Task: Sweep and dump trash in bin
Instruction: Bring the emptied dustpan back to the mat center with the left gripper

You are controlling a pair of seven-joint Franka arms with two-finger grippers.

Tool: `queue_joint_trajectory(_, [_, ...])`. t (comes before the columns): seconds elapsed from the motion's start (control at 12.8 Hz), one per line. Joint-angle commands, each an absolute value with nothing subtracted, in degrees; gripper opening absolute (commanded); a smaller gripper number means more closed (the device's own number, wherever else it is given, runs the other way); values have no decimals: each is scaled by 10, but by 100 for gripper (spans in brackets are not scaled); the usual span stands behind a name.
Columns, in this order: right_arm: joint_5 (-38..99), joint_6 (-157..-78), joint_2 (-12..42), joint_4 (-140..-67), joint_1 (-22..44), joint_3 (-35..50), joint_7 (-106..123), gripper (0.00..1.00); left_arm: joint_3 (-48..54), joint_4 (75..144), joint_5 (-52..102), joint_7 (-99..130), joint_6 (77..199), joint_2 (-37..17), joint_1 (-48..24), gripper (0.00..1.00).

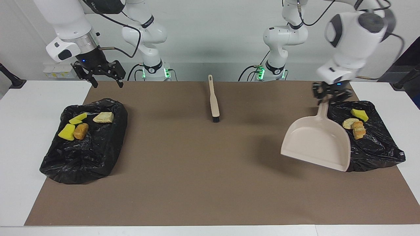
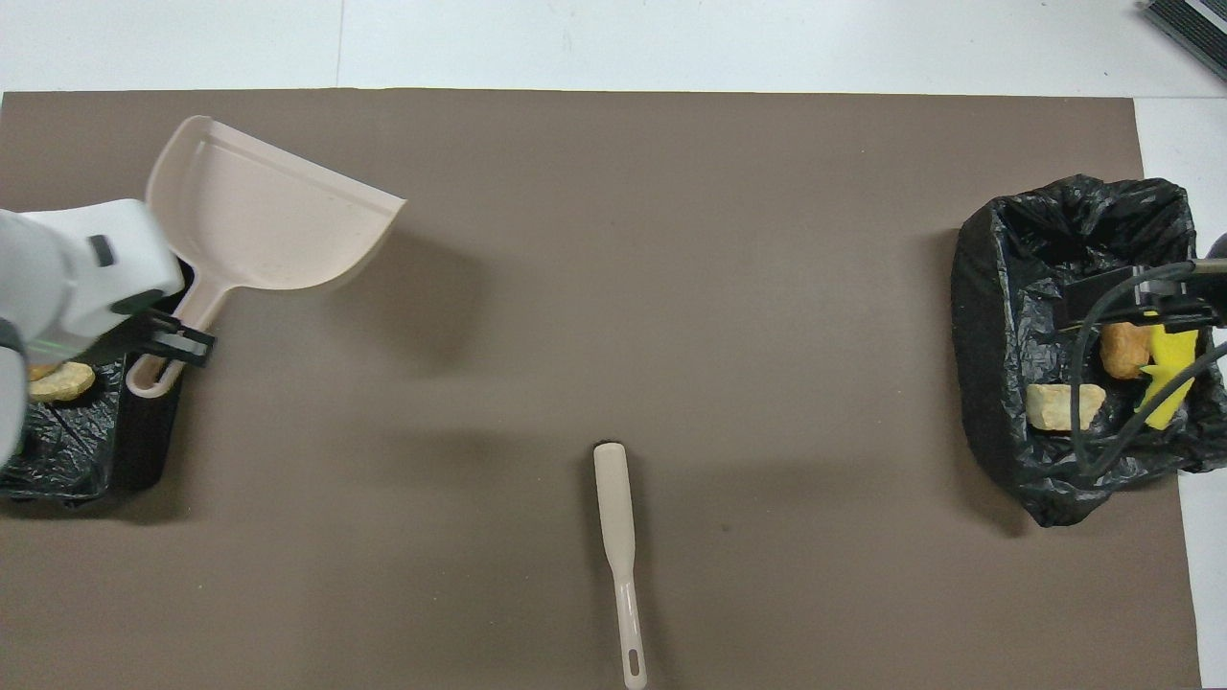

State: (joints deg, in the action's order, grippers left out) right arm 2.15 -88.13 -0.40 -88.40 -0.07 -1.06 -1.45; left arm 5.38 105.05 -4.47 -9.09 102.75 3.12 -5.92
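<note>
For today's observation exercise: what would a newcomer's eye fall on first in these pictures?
Likely the empty beige dustpan, held up by its handle in the left gripper, beside the black bin bag at the left arm's end. Next, the bright yellow and brown trash in the bag under the open right gripper, then the brush lying mid-table.

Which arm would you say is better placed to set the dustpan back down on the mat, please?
Left, probably. Its hand is shut on the dustpan handle, with the pan empty above the mat. The right hand waits open over the other bin.

White table [image 1: 19,108], brown mat [image 1: 210,170], brush [image 1: 213,100], two black bin bags [image 1: 85,154] [image 1: 377,147]
</note>
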Motion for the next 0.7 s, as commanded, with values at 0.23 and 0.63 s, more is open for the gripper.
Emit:
queue_joint_trajectory(0.23, [34,-882,-13,-892,-4,-8,-20,100,42,1064,-21,255,1154,-29,-269,0])
queue_joint_trajectory(0.63, [34,-885,-13,-892,-8,-8,-20,100,41,982,15,381,1251,-166,-358,0])
